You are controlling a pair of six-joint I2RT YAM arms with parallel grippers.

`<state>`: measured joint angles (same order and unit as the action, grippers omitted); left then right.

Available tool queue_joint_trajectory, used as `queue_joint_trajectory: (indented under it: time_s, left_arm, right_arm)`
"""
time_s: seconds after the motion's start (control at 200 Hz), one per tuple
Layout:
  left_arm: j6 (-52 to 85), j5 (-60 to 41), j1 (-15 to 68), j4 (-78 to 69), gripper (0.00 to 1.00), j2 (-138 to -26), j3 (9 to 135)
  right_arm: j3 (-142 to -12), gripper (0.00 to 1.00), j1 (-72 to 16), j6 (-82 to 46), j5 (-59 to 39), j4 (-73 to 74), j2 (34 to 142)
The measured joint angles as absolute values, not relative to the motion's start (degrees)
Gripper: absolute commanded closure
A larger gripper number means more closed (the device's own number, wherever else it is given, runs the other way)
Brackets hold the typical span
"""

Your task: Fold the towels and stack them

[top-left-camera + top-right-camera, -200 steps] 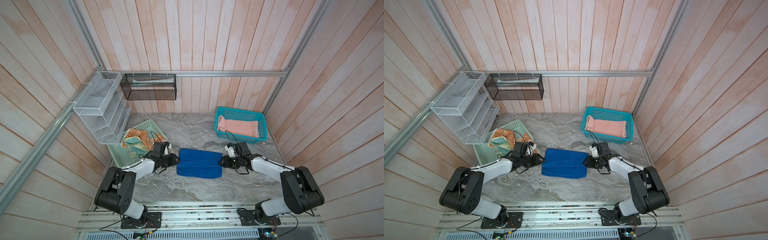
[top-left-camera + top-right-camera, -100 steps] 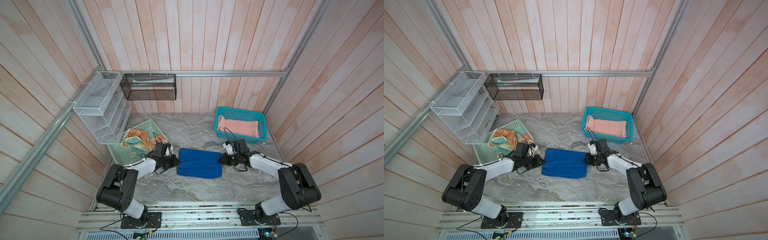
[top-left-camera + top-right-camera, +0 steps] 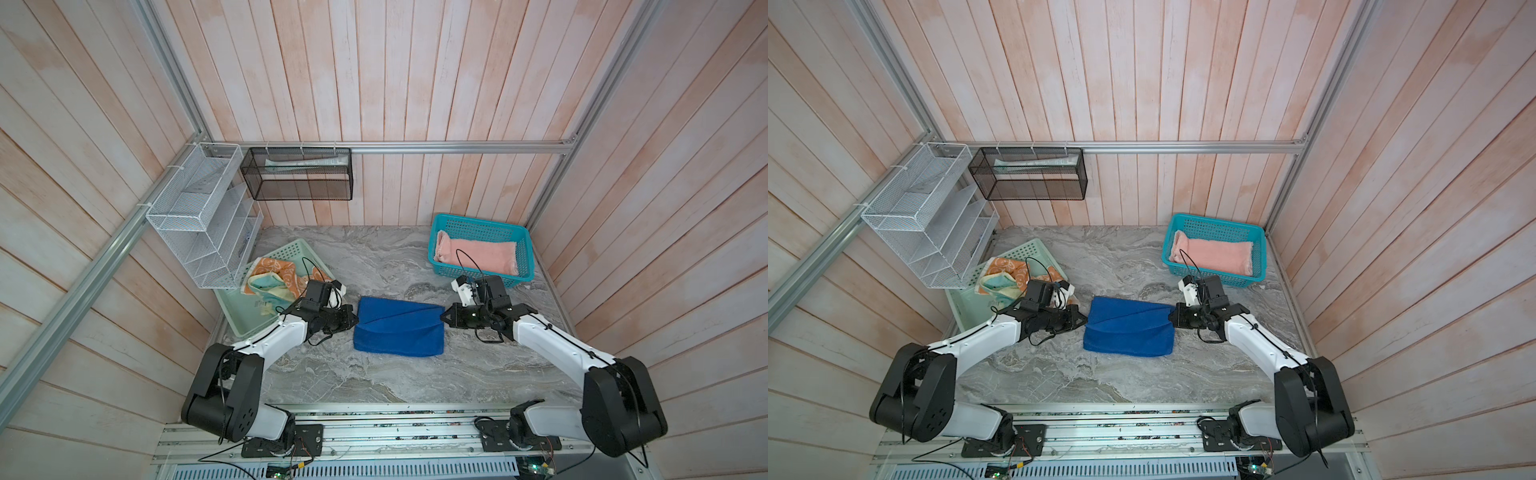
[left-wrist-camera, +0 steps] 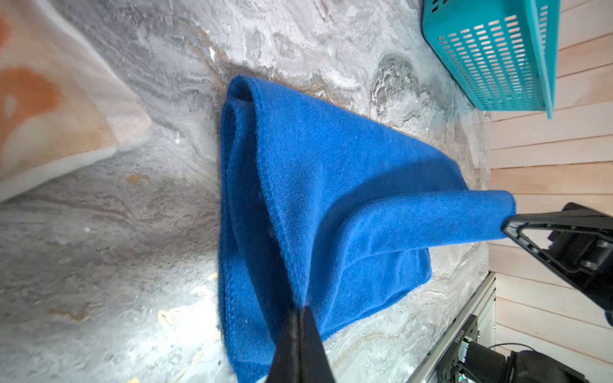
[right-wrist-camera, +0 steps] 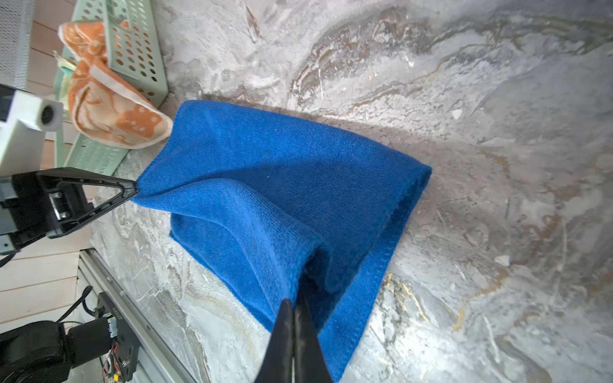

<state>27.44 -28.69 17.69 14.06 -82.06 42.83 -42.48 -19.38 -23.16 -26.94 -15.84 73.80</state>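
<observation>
Pink towel (image 3: 478, 255) folded. Left gripper (image 3: 355, 322), right gripper (image 3: 441, 319) clamp blue towel (image 3: 399, 332) mid-fold. Orange towel (image 3: 286, 274), perhaps another, waits.

Pale pink plank walls (image 3: 395, 83) enclose a grey marbled tabletop (image 3: 374, 257) (aluminium rail (image 3: 457, 146) across the back wall).

Nothing here can be read. The tube (image 3: 305, 163) in the black mesh basket (image 3: 297, 174), far beyond the jaws, carries print too small to make out. A dark plate (image 4: 459, 335) on the metal rail (image 4: 481, 295), beside the jaws, bears small white lettering, blurred beyond reading.
</observation>
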Motion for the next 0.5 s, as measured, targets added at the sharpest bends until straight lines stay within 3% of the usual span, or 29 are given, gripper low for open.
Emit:
queue_joint_trajectory:
  time_s: [0.3,0.5]
  left_arm:
    - [27.2,-28.8,16.8,14.7,1.00,-80.4,38.6]
    - [27.2,-29.6,16.8,15.1,1.00,-81.6,37.8]
  right_arm:
    - [-27.2,1.00,-19.4,-29.4,-30.3,-15.6,68.2]
    - [-26.3,1.00,-19.5,-30.4,-31.5,-15.6,69.1]
